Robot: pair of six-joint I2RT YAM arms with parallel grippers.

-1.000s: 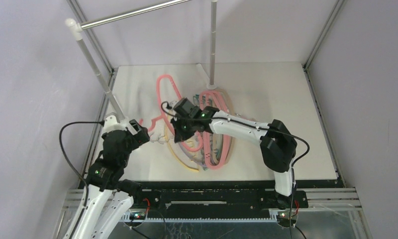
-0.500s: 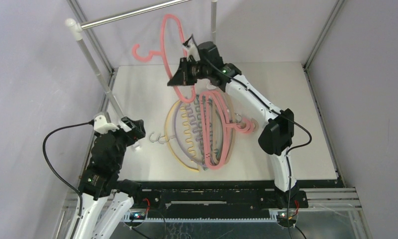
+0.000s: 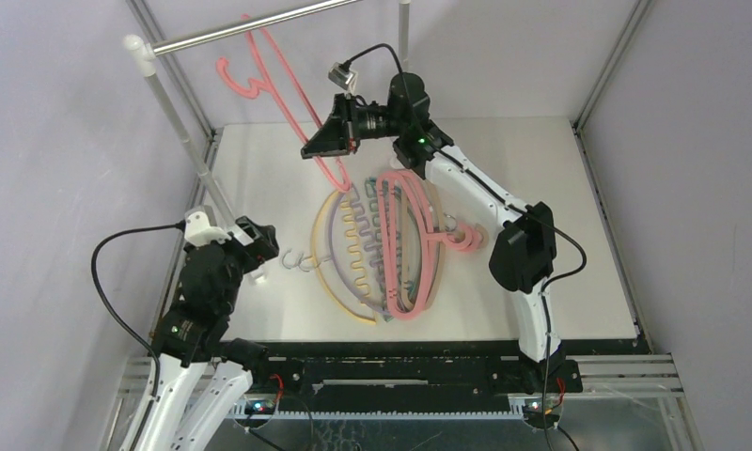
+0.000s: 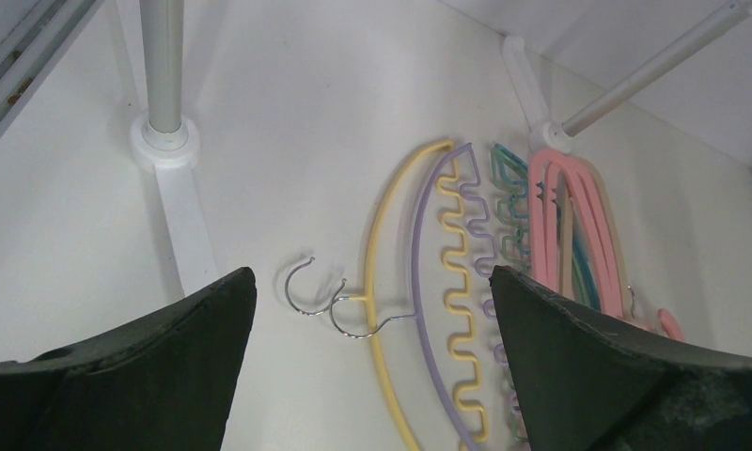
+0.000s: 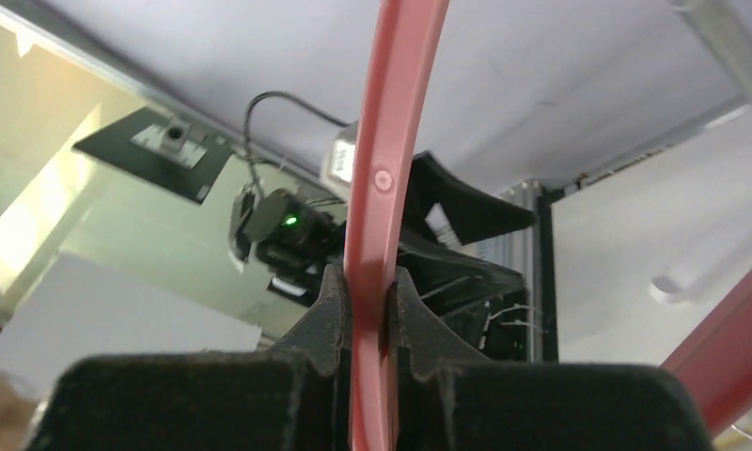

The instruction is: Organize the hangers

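One pink hanger (image 5: 391,141) is up in the air, its bar pinched tight in your right end effector (image 5: 368,301) and its hook close to the silver rail (image 3: 250,26). Roll the wrist so the hook clears the rail, then lower gently before letting go. Your left end effector (image 4: 372,357) hangs wide open and empty, above the other hangers (image 3: 382,244) piled on the desk (image 3: 541,188).

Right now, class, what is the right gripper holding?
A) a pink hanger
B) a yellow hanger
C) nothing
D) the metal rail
A: the right gripper is shut on the pink hanger, lifted above the table near the rail.
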